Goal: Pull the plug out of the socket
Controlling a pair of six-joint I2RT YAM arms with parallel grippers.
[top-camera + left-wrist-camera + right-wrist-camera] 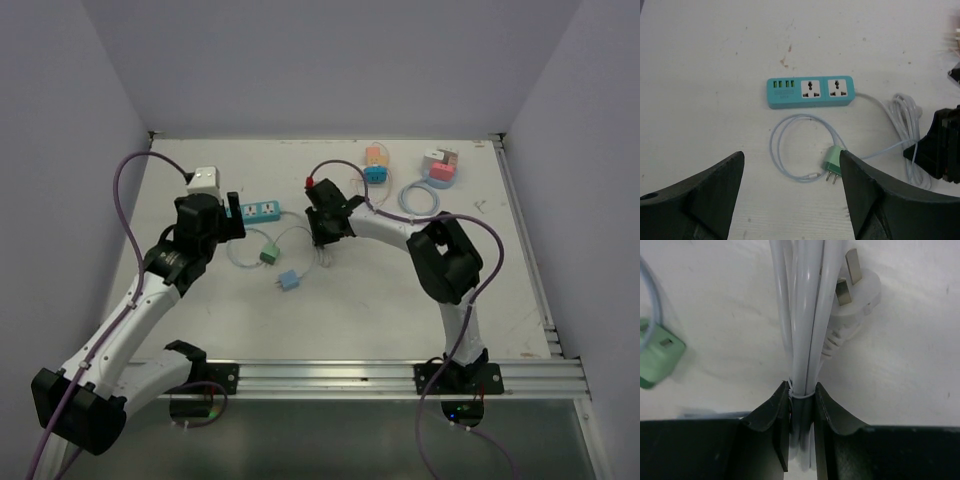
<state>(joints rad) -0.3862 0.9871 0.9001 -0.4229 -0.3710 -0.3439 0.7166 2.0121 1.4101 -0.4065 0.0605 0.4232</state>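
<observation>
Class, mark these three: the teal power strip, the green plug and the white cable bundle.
teal power strip [810,93], left wrist view, on its top face, at the left socket.
green plug [834,160], left wrist view, on its body above the prongs.
white cable bundle [805,315], right wrist view, on the cords above the tie.

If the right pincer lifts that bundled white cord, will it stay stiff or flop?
Probably floppy: the bundled white cord is thin strands bunched together, so it should sag either side of the right pincer. Its white flat-pin plug will likely dangle. The teal power strip it runs to looks light and may drag along.
</observation>
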